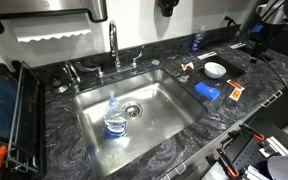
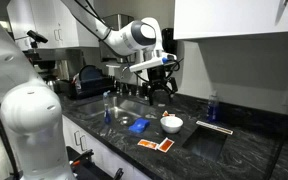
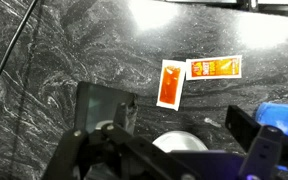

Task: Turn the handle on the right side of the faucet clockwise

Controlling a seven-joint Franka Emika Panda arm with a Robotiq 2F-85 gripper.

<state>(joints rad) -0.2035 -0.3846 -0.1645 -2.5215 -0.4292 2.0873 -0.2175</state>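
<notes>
The faucet [image 1: 114,42] is a tall chrome gooseneck spout behind the steel sink [image 1: 169,112]. The handle [image 1: 135,62], a short chrome lever, stands just right of the spout's base. A matching lever [image 1: 97,72] stands left of it. My gripper [image 2: 156,86] hangs in the air above the counter to the right of the sink, well apart from the handle. It shows plainly in an exterior view [image 1: 167,6]. In the wrist view the gripper [image 3: 184,122] is open and empty, looking down on the counter and a white bowl [image 3: 179,145].
A blue-capped bottle [image 1: 115,118] stands in the sink near the drain. On the counter to the right lie the white bowl [image 1: 215,69], a blue sponge [image 1: 207,91] and orange packets [image 1: 234,93]. A dish rack [image 1: 24,110] stands left of the sink. A bottle [image 1: 197,40] stands by the back wall.
</notes>
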